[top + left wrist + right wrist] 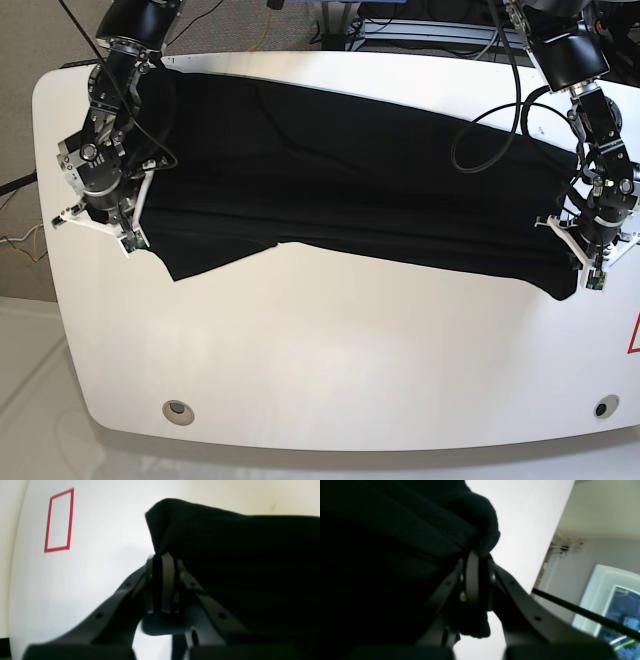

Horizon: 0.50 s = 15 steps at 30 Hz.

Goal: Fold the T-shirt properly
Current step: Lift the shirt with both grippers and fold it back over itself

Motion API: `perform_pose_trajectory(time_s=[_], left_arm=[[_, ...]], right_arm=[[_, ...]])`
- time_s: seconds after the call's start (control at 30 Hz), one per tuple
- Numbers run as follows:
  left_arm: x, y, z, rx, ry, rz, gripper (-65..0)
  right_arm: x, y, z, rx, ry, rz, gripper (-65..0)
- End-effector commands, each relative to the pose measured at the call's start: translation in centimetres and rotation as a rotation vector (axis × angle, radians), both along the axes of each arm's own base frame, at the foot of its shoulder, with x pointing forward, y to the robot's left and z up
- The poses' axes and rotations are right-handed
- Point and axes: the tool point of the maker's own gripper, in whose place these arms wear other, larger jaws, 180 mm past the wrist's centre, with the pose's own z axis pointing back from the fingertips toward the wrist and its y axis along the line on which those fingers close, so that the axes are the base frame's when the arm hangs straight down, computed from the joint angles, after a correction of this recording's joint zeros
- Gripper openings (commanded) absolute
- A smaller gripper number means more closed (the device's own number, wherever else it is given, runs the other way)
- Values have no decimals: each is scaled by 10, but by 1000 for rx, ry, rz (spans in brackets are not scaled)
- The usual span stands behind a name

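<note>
T-shirt (350, 185): black, matte, spread in a long band across the upper half of the base view, from the upper left to the right edge of the white desk (330, 350). Its lower hem runs unevenly, with one flap hanging lowest at lower left of the cloth and another at far right. Folds and creases show across the middle.

Left pincer (162, 555): at the right of the base view (590, 262), at the right end of the shirt. In the left wrist view its jaws stand together, clamped on a bunched corner of black cloth that rises above them and fills the right of the frame.

Right pincer (477, 553): at the left of the base view (128, 225), at the left end of the shirt. In the right wrist view its jaws are closed on a thick wad of black cloth that fills the left of the frame.

Red rectangle outline (59, 520): on the desk surface, upper left of the left wrist view, well apart from the cloth.

Round inserts: one at lower left (179, 408), one at lower right (600, 408) of the desk in the base view.

Black cable (490, 125): looped over the shirt near the upper right of the base view.
</note>
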Motion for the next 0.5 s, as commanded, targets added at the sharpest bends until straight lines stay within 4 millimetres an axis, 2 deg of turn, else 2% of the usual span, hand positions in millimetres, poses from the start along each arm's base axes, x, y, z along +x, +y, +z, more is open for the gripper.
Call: perform_pose_trajectory(time_s=[0.0, 0.47], left_arm=[[0, 22, 19, 75, -33, 48, -620], [-23, 35, 2, 110, 41, 52, -620]], right_arm=[[-11, -30, 13, -114, 28, -81, -636], [-44, -43, -4, -158, 153, -123, -637]])
